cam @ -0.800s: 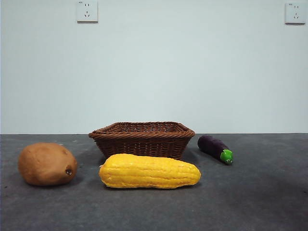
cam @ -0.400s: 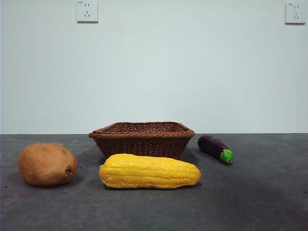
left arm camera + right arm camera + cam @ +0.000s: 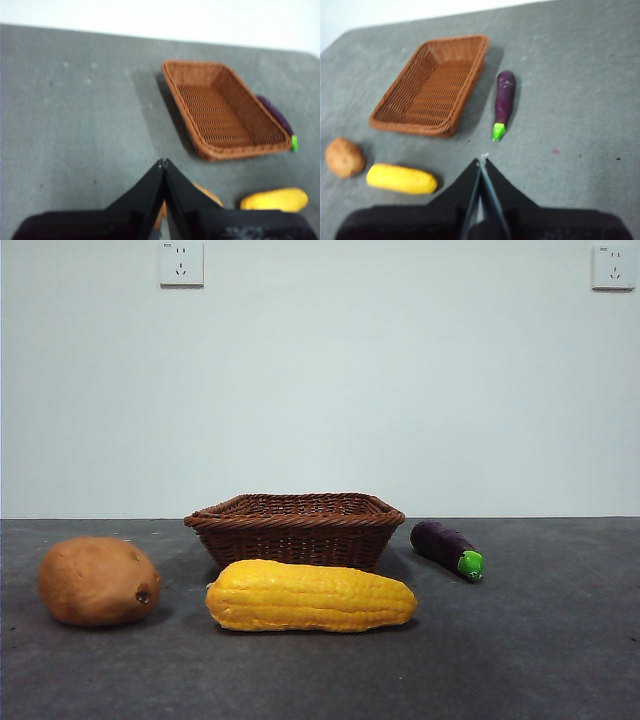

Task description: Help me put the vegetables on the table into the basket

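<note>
Now, a dark grey speckled table [image 3: 540,660] under a pale wall with two white sockets [image 3: 181,262] (one near each top corner). Counted on the surface: one wicker basket [image 3: 296,530], one potato [image 3: 98,580], one corn cob [image 3: 311,596], one eggplant [image 3: 447,548]. Corn just in front of the basket, potato off to one side, eggplant beside the other. No arms in the front view; only the wrist views show them, left gripper [image 3: 164,162] and right gripper [image 3: 483,159] both hovering above the table, jaws pressed together, gripping nothing.
</note>
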